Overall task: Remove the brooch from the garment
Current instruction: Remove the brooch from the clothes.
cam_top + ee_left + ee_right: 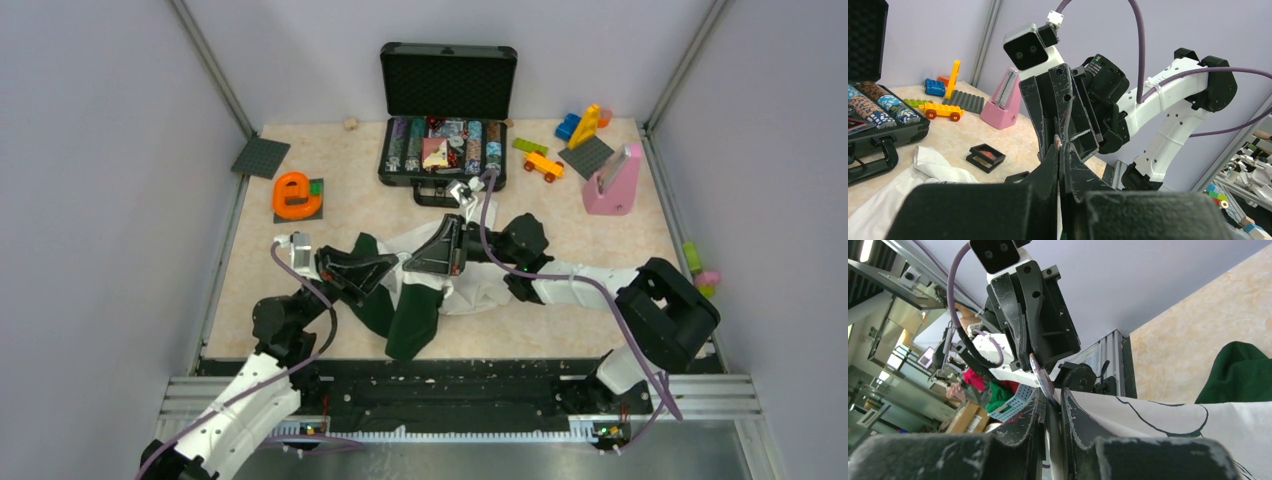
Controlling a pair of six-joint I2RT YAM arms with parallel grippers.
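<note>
The garment [470, 288] is white cloth with dark green parts, bunched in the middle of the table. My two grippers meet tip to tip over its left side. My left gripper [1060, 147] is shut on a tiny coppery-red piece, the brooch [1058, 142], seen edge-on at its tips. My right gripper [1050, 396] is shut on the brooch [1040, 379] too. In the top view the brooch shows as a small pale spot between the tips of the left gripper [393, 265] and right gripper [410, 266].
An open black case [445, 150] of chips stands at the back. An orange letter "e" [295, 193] sits back left. A pink metronome [612, 182], an orange toy car [543, 165] and blocks sit back right. A small black box [985, 156] lies on the table.
</note>
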